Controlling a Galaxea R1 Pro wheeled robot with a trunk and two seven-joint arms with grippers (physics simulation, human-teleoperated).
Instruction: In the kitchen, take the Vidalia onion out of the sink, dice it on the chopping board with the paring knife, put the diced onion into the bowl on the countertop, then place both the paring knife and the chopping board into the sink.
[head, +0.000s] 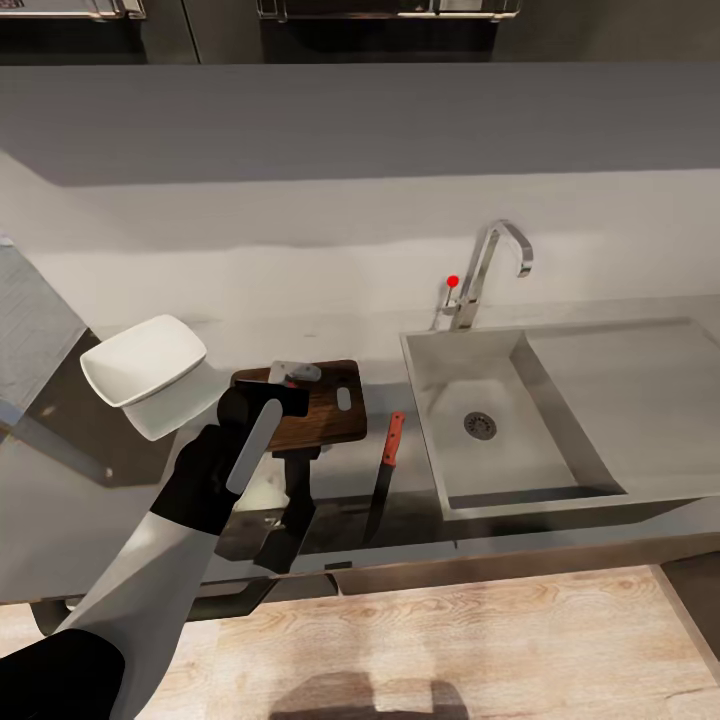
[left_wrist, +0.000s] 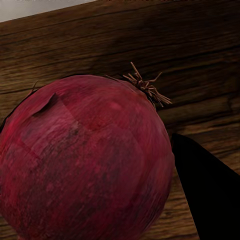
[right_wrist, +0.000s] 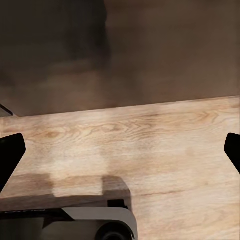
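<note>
Your left hand (head: 285, 375) over the dark wooden board (head: 325, 415)

The papery red onion (left_wrist: 85, 160) sits against the grained board; whether the hand grips it, you cannot tell. The knife (head: 385, 475) lies on the glossy grey desk (head: 110, 520) beside the steel sink (head: 600, 390). Your right hand (right_wrist: 120, 155) hangs spread wide, empty, above the plank floor (right_wrist: 165, 145).

No readable text, label, brand, number or sign anywhere. Nothing printed or engraved on the chopping board (head: 318, 410), the white bowl (head: 145, 362), the paring knife (head: 386, 470), the sink (head: 520, 420) or the countertop (head: 120, 520). Plain skin only on the Vidalia onion (left_wrist: 82, 160) up close, and bare wood grain on the floor (right_wrist: 150, 145).
</note>
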